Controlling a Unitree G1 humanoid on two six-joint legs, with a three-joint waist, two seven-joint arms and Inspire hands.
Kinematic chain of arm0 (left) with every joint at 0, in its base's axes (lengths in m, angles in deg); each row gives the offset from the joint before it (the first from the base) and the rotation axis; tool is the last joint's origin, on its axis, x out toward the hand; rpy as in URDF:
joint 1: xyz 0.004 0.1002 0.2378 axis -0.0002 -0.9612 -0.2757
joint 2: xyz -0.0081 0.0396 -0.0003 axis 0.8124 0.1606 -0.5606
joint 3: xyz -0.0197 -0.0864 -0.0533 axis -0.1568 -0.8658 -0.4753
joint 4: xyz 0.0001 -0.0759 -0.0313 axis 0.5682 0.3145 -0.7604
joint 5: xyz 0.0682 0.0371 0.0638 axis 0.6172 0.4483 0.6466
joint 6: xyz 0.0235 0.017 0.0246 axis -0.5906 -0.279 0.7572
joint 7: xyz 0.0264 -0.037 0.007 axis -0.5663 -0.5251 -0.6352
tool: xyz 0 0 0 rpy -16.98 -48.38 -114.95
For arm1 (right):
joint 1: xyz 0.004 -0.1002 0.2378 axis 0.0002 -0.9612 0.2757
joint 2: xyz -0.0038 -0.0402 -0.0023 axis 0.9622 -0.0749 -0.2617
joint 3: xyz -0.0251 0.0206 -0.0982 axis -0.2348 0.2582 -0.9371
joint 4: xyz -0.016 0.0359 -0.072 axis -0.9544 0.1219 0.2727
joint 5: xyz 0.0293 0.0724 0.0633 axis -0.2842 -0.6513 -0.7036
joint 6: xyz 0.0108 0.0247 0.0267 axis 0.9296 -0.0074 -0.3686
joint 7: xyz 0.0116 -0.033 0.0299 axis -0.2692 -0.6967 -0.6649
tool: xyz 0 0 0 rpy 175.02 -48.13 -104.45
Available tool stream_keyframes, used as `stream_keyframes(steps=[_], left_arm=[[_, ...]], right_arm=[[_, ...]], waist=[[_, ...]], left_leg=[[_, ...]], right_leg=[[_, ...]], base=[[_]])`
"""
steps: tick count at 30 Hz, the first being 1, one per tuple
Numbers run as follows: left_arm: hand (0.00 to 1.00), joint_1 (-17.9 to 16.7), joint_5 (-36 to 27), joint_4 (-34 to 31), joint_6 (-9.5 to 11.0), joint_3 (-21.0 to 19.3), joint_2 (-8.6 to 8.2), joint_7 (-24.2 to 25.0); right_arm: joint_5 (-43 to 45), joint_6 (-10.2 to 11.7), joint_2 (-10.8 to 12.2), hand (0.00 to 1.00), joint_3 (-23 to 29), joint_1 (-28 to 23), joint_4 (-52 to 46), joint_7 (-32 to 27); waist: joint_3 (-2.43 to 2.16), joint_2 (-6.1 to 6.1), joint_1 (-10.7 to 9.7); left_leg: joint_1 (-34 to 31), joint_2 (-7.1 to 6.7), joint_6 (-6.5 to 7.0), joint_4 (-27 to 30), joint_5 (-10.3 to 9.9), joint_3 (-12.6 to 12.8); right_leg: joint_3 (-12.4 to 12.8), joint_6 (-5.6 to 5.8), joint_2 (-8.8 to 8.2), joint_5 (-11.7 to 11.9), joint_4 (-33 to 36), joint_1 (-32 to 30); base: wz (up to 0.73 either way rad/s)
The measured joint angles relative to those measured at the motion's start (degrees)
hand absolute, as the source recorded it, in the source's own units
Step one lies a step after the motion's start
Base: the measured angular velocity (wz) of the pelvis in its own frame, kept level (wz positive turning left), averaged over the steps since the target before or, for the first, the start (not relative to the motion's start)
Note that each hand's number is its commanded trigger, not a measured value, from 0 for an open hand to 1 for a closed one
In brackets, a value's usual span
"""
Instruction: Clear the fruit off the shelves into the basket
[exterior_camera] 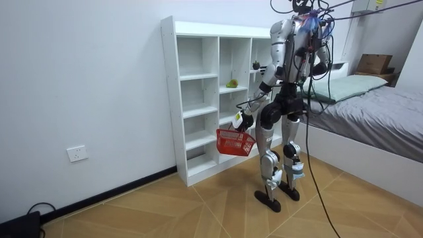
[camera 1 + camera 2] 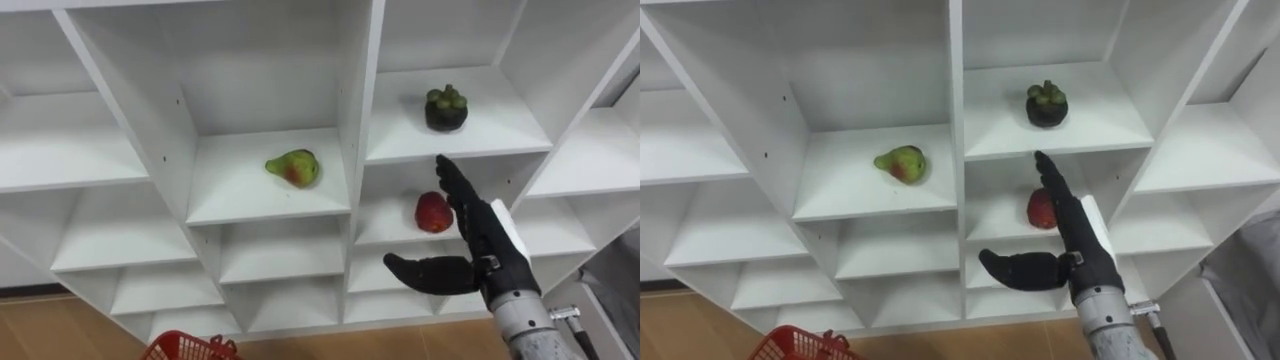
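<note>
The right robot hand (image 2: 486, 248) is up at the closet (image 2: 362, 110), wide open with fingers straight and thumb out. It's holding nothing, just beside the apple (image 2: 430, 212). Pear (image 2: 294, 167) and mangosteen (image 2: 446, 109) sit a shelf higher. The left robot hand (image 1: 243, 121) grips the basket (image 1: 234, 141).

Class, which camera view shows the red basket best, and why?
The room view: the whole red basket shows, hanging from the left hand before the shelves. Both eye views catch just its rim at the bottom edge.
</note>
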Motion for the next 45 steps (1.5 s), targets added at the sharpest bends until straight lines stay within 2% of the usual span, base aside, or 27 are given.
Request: stream_keyframes(steps=[9,13,21,26,30,34,45], left_arm=[[1.0,0.37,-0.03,1.06,0.03,0.5,-0.03,0.0],[1.0,0.84,-0.03,1.83,0.02,0.82,-0.09,0.35],[1.0,0.97,0.03,1.09,0.07,1.33,-0.16,1.71],[1.0,1.17,0.02,1.12,0.26,1.65,0.06,1.55],[1.0,1.26,-0.01,1.13,0.26,1.62,0.06,1.59],[1.0,1.15,0.15,1.2,0.15,0.57,0.03,1.59],[1.0,0.8,0.16,1.04,-1.03,0.53,0.05,0.7]], right_arm=[[0.2,0.19,-0.6,0.0,-0.52,0.44,-2.29,-2.36],[0.19,0.18,-1.83,0.0,-0.56,0.45,-4.21,-2.33],[2.29,0.74,-1.87,0.0,-0.49,1.94,-6.2,-2.54],[2.28,1.01,-1.82,0.0,-0.37,6.2,-6.27,-6.07],[2.23,2.87,-1.8,0.0,-0.01,8.66,-6.28,-8.63],[1.89,2.94,-1.83,0.0,0.71,9.37,-6.11,-9.69],[1.2,2.4,-1.91,0.0,1.85,9.49,-3.46,-14.56]], waist=[[-0.01,0.05,0.52],[0.02,0.0,1.45],[0.17,-0.4,1.62],[0.32,-0.61,1.59],[0.42,-0.78,1.63],[0.55,-1.0,1.97],[0.41,-1.37,3.14]], left_leg=[[0.03,0.05,0.0,0.0,0.0,0.1],[0.04,0.06,0.0,0.01,0.0,0.16],[-0.56,0.06,0.0,0.06,0.0,0.24],[-0.78,0.06,0.01,0.03,0.01,0.02],[-0.85,0.06,0.0,0.01,0.01,-0.2],[-0.88,0.05,0.0,0.01,0.01,-0.27],[-0.8,0.0,-0.01,0.35,0.02,-0.69]], right_leg=[[0.22,-0.03,0.07,0.04,0.01,-0.03],[0.37,-0.01,0.06,0.07,0.03,-0.1],[0.32,-0.03,0.1,0.2,0.03,-0.57],[0.18,-0.02,0.12,0.24,-0.04,-0.75],[-0.1,-0.02,0.12,0.24,-0.13,-0.74],[-0.27,-0.02,0.13,0.23,-0.16,-0.75],[-0.98,-0.02,0.01,0.24,-0.15,-0.65]], base=[[0.0],[-0.02],[0.0],[0.0],[0.03],[0.0],[0.01]])
